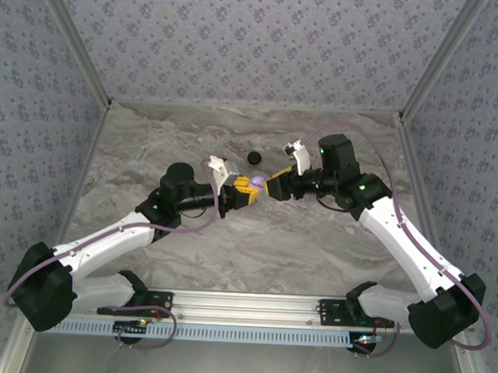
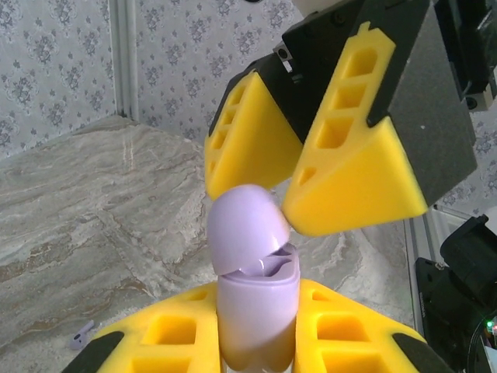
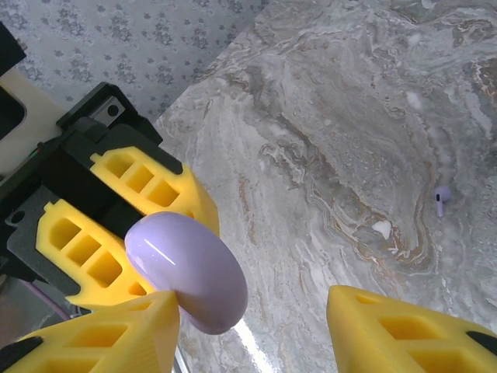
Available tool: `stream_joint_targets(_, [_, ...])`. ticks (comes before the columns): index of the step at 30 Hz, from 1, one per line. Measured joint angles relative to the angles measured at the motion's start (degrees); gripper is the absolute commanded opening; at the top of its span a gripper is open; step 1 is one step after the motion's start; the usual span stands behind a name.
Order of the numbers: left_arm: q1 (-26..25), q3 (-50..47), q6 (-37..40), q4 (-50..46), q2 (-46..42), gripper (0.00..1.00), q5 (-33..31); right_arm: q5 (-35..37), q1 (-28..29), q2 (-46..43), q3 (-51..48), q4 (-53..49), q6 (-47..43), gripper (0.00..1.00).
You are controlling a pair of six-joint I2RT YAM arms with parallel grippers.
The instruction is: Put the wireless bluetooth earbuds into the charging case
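Observation:
The charging case is a pale lavender capsule, not black, held on its side above the table. My left gripper is shut on its lower half. Its rounded lid is tipped back a little, showing a lavender recess inside. My right gripper is open around the top of the case, and one yellow finger touches the lid. The two grippers meet over the middle of the table. One lavender earbud lies loose on the marble; it shows too at the lower left of the left wrist view.
A small black round object sits on the marble table just beyond the grippers. Patterned walls close in the back and both sides. A metal rail runs along the near edge.

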Motion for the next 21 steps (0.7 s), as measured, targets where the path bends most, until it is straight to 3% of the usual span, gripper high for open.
stream_joint_targets(10, [-1.0, -1.9, 0.0, 2.7, 0.1, 0.07, 1.4, 3.7, -1.1, 0.0, 0.0, 0.9, 2.1, 0.55])
stream_joint_targets(21, [0.3, -5.5, -1.0, 8.6, 2.3, 0.08, 1.8, 8.5, -9.9, -2.4, -1.5, 1.5, 4.5, 0.56])
